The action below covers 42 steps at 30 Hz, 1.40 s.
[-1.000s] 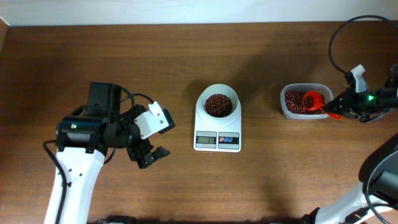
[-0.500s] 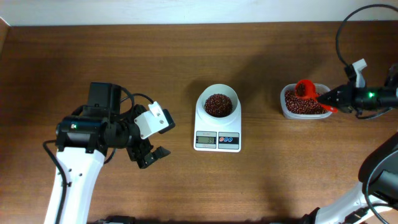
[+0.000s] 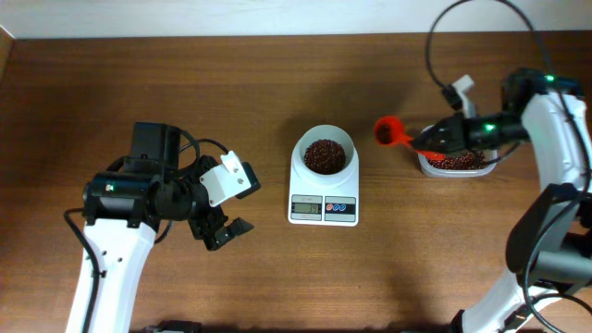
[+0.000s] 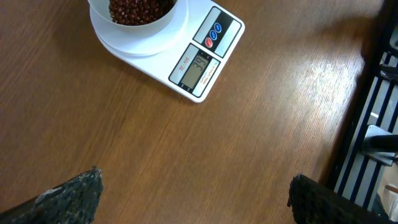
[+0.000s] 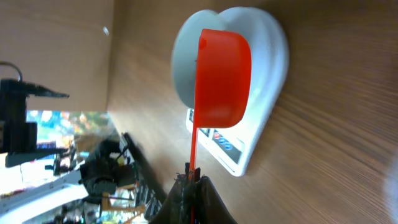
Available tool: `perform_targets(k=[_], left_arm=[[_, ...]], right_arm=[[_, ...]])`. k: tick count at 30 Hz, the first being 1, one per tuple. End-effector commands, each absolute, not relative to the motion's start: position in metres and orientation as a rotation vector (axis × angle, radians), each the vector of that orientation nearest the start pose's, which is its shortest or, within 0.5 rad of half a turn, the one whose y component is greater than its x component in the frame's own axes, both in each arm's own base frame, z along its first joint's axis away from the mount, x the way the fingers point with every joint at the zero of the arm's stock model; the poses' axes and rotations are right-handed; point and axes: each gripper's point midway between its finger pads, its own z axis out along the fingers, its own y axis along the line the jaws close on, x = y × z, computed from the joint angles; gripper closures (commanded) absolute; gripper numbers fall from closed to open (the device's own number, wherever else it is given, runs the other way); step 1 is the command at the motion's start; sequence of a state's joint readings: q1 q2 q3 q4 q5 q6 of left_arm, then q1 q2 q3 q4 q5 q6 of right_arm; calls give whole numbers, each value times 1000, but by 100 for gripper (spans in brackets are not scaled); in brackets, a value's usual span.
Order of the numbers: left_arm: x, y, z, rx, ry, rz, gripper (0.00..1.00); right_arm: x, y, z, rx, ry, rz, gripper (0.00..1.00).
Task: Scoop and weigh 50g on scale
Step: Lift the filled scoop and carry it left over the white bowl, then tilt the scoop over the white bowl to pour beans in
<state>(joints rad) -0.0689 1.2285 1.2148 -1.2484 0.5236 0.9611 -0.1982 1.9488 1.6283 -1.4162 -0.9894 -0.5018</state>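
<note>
— Our right pincer (image 3: 431, 141) is clamped shut on the handle of the red scoop (image 3: 387, 130). The cup leads, and its long axis points at the scale (image 3: 323, 205).
— Which way from us?
— Toward our left, near, and its bowl (image 3: 324, 154) holds beans (image 3: 324, 155). Our left gripper (image 3: 225, 233) is wide open and empty, and sits farther off.

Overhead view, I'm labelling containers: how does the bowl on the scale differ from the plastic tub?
The bowl is round and opaque white; the tub is a clear rounded rectangle. The bowl sits on the scale; the tub sits on the table, right of it. Both hold dark red beans.
</note>
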Motion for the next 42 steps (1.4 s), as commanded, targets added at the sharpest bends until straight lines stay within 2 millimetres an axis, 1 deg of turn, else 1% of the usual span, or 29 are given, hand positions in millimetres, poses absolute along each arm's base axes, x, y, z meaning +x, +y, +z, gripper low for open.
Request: perform_targets(k=[1, 10, 13, 14, 19, 22, 24, 26, 31, 36, 39, 41, 42], left_arm=[[241, -102, 212, 1364, 2207, -447, 1], [241, -102, 212, 1364, 2207, -448, 1], [241, -102, 212, 1364, 2207, -448, 1], [241, -102, 212, 1364, 2207, -447, 1], [241, -102, 212, 1364, 2207, -448, 1], [241, -102, 212, 1364, 2207, -448, 1], [241, -102, 212, 1364, 2207, -447, 1], [241, -102, 212, 1364, 2207, -447, 1], [241, -102, 212, 1364, 2207, -448, 1], [241, -102, 212, 1364, 2207, -448, 1], [241, -102, 212, 1364, 2207, -448, 1], [241, -102, 212, 1364, 2207, -447, 1], [241, -102, 212, 1364, 2207, -447, 1]], right_arm=[[357, 100, 183, -383, 2540, 1440, 96], [352, 137, 185, -554, 2521, 1445, 96], [353, 148, 190, -619, 2496, 1429, 96], [356, 152, 191, -662, 2490, 1393, 96], [356, 160, 182, -786, 2553, 1232, 96], [356, 166, 183, -833, 2550, 1193, 96], [357, 168, 182, -869, 2568, 1130, 96], [360, 165, 177, -862, 2630, 1032, 96], [362, 171, 181, -913, 2637, 939, 96], [363, 171, 175, -953, 2687, 779, 96], [365, 169, 168, -937, 2743, 644, 96], [362, 177, 169, -962, 2732, 668, 96], [358, 185, 172, -989, 2708, 717, 96]])
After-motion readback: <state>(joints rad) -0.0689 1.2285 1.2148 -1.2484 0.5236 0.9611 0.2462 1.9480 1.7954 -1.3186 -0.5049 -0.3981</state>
